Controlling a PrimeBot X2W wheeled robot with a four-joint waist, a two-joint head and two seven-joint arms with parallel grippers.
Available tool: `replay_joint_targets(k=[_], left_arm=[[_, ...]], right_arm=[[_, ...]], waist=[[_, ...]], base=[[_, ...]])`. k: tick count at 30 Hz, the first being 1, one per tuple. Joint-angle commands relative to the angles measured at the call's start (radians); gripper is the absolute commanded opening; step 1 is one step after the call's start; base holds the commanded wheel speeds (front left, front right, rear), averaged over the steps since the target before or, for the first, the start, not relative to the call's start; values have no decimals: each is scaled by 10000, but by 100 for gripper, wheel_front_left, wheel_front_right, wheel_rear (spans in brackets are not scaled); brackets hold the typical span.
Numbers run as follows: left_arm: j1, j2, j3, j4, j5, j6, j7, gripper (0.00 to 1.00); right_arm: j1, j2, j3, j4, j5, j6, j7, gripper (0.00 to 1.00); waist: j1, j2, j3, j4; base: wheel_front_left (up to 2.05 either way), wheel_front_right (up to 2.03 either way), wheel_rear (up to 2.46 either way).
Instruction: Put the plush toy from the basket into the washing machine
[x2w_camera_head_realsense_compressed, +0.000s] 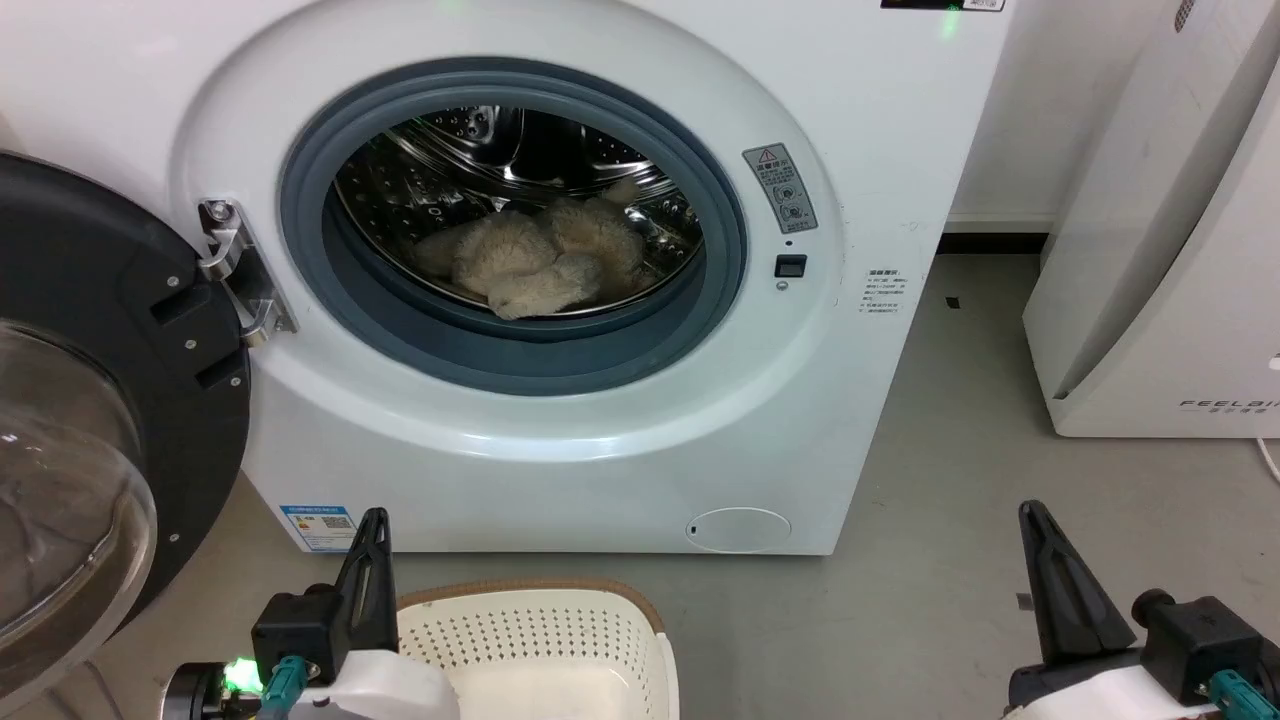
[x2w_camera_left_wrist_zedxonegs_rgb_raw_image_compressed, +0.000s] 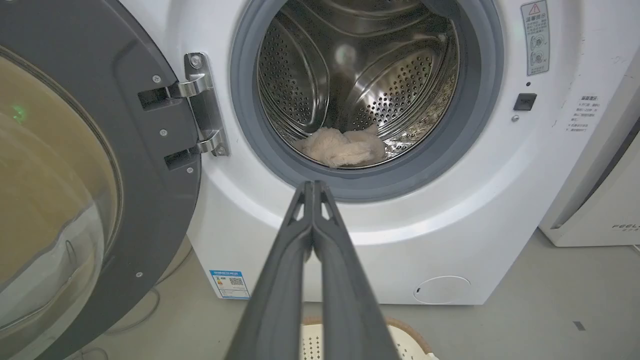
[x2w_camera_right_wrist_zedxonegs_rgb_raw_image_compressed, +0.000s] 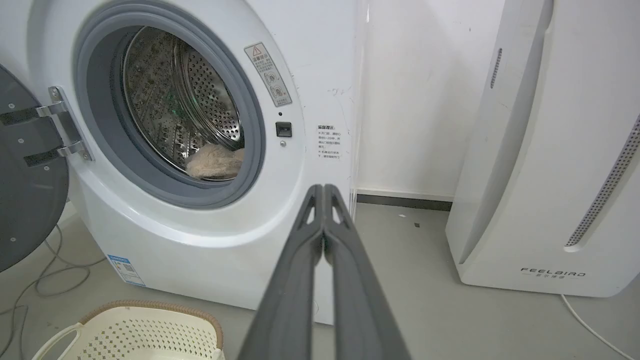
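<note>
Head view: the washing machine (x2w_camera_head_realsense_compressed: 560, 470) stands on the grey floor (x2w_camera_head_realsense_compressed: 950, 480). Its black-framed glass door (x2w_camera_head_realsense_compressed: 110, 420) hangs wide open to the left on a steel hinge (x2w_camera_head_realsense_compressed: 235, 270). The plush toy (x2w_camera_head_realsense_compressed: 540, 255) lies on the bottom of the steel drum (x2w_camera_head_realsense_compressed: 480, 150), just behind the grey-blue rubber ring (x2w_camera_head_realsense_compressed: 720, 260). The basket (x2w_camera_head_realsense_compressed: 560, 625) sits on the floor in front of the machine, well apart from the toy. The left end effector (x2w_camera_head_realsense_compressed: 374, 525) rises just beside the basket's left rim. The right end effector (x2w_camera_head_realsense_compressed: 1032, 520) stands over bare floor, well apart from the basket. A white appliance (x2w_camera_head_realsense_compressed: 1150, 320) stands to the right of the machine.

Left wrist view: the left end effector's two fingers are pressed together tip to tip, with nothing between them. They point at the lower arc of the rubber ring. Beyond them the toy rests at the drum's bottom front edge. A strip of the basket's brown rim shows beneath the fingers.

Right wrist view: the right end effector's fingers are likewise pressed together and hold nothing, pointing toward the machine's right front corner. The toy shows as a beige tuft low in the drum. The basket stands on the floor near the machine's front. A cable (x2w_camera_right_wrist_zedxonegs_rgb_raw_image_compressed: 50, 280) lies on the floor under the door.
</note>
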Motion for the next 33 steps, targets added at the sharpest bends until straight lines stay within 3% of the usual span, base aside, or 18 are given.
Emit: replay_joint_targets(k=[1, 33], left_arm=[[-52, 4, 33, -87, 85, -62, 59, 0], [-86, -18, 110, -445, 238, -324, 714, 0]], right_arm=[[-157, -1, 24, 49, -116, -3, 68, 0], [-408, -2, 113, 142, -391, -5, 725, 0]], waist=[[0, 0, -1, -2], [0, 0, -34, -70]], base=[[0, 0, 0], [0, 0, 0]])
